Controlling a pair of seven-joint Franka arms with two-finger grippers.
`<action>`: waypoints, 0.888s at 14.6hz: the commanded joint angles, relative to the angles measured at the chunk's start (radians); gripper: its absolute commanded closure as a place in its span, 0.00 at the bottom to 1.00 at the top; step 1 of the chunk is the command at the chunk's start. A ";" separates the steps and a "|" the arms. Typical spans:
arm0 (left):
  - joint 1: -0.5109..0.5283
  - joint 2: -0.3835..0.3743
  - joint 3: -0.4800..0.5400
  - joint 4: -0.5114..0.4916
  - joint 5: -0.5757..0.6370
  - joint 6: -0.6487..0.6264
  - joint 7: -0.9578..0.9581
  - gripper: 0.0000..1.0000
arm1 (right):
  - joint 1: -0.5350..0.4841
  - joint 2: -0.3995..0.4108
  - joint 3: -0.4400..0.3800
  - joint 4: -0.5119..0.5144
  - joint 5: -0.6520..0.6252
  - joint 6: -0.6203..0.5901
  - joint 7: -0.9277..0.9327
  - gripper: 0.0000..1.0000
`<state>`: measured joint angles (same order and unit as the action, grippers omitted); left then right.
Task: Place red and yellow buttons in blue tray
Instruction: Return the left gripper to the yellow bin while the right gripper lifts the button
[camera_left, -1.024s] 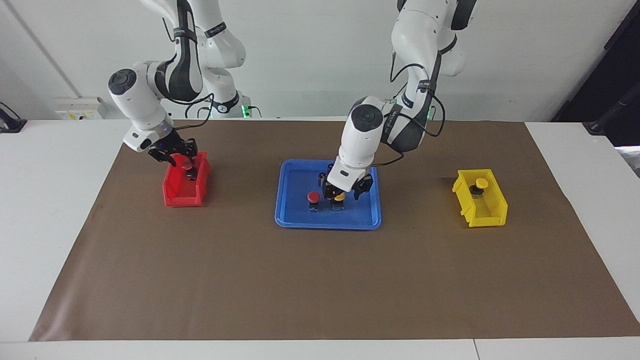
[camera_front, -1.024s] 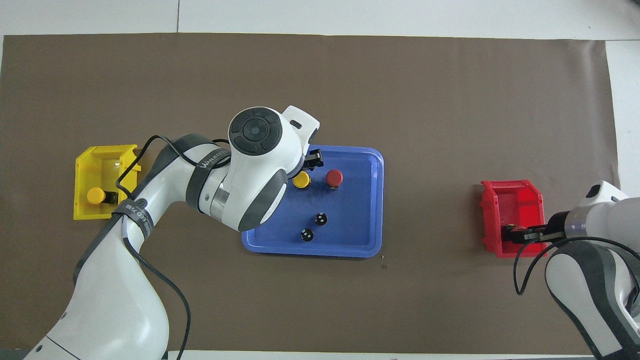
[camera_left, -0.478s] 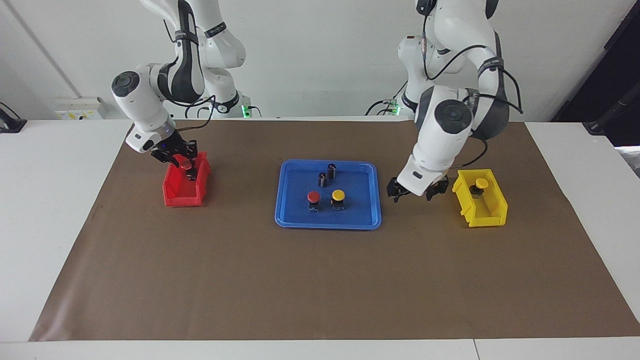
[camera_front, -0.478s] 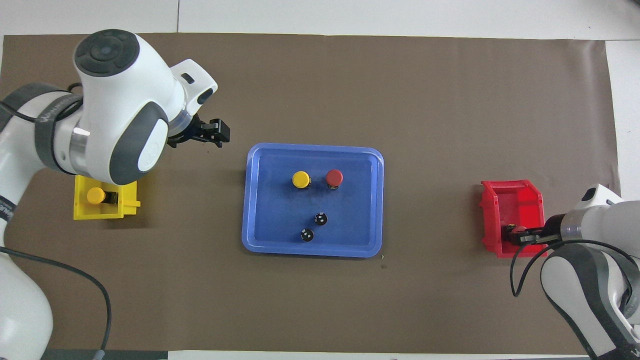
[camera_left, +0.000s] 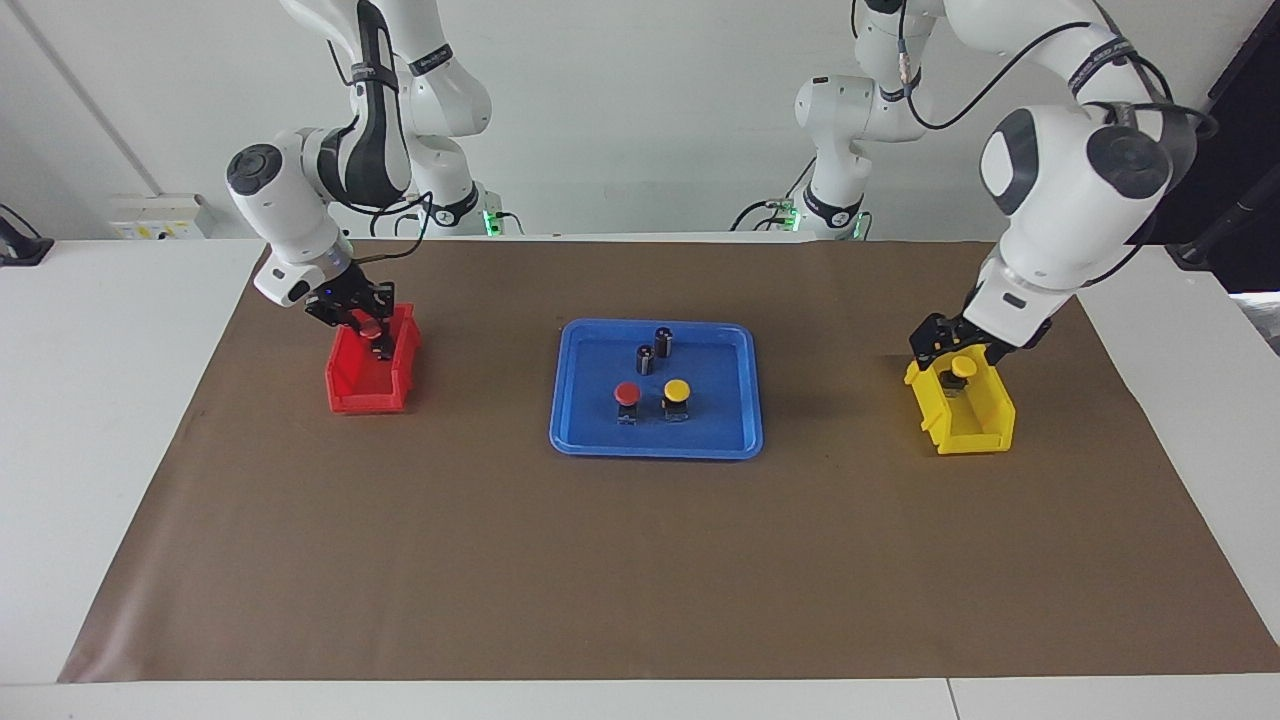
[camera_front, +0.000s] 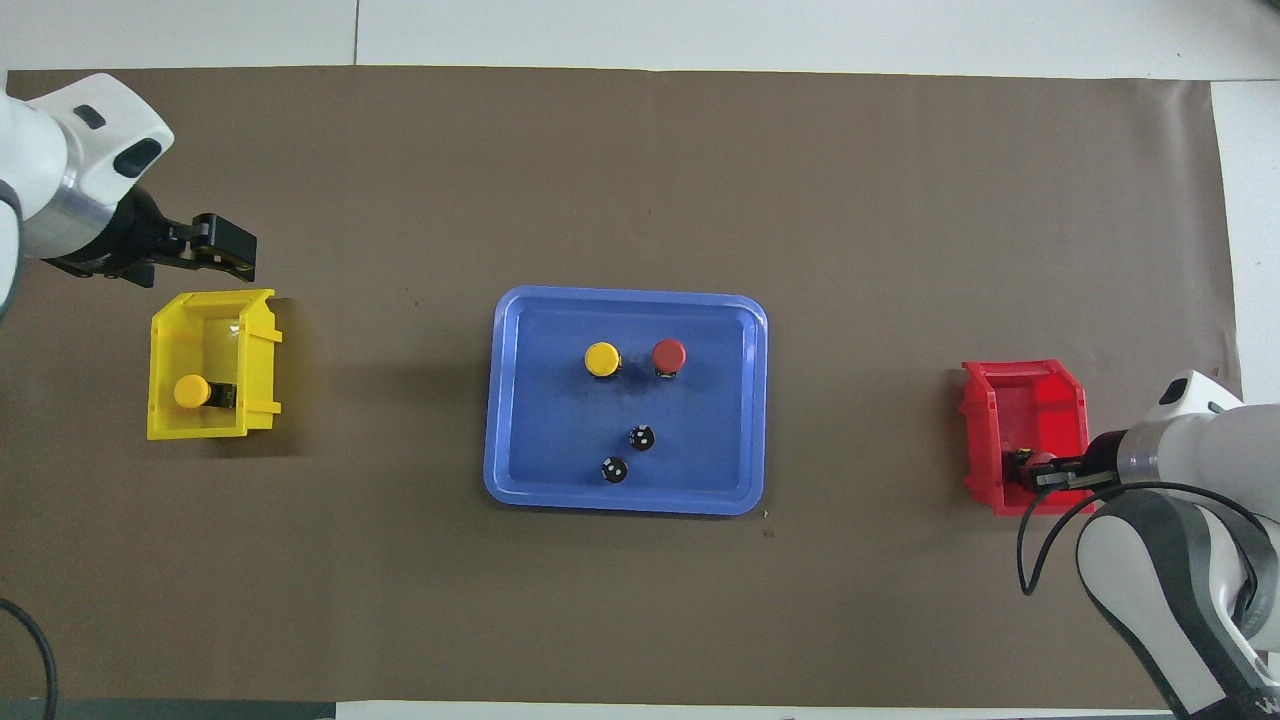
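In the flat blue plastic tray (camera_left: 570, 420), mid-worktop, one red mushroom-cap button (camera_left: 626, 393) and one yellow one (camera_left: 677, 388) stood; the right gripper (camera_left: 362, 325) had pinched tight on the second red button (camera_left: 372, 331) inside the small red bin (camera_left: 345, 385); the left gripper (camera_left: 950, 345), jaws wide, had swung from the tray to hang over the small yellow bin (camera_left: 985, 425) and its remaining yellow button (camera_left: 962, 366); two transfers likely remained.
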<state>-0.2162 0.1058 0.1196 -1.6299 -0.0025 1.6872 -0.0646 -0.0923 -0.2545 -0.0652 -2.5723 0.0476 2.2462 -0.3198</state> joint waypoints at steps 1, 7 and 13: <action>0.047 -0.084 -0.006 -0.007 0.004 -0.066 0.061 0.00 | -0.009 0.012 0.010 0.047 -0.002 -0.014 -0.024 0.75; 0.060 -0.141 -0.006 -0.007 0.003 -0.098 0.108 0.00 | 0.066 0.087 0.022 0.375 -0.034 -0.339 0.072 0.75; 0.060 -0.143 -0.006 -0.016 0.001 -0.090 0.108 0.00 | 0.360 0.306 0.027 0.717 -0.002 -0.383 0.483 0.75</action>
<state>-0.1613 -0.0276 0.1170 -1.6310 -0.0026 1.5920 0.0289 0.2086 -0.0707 -0.0379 -1.9761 0.0344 1.8535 0.0675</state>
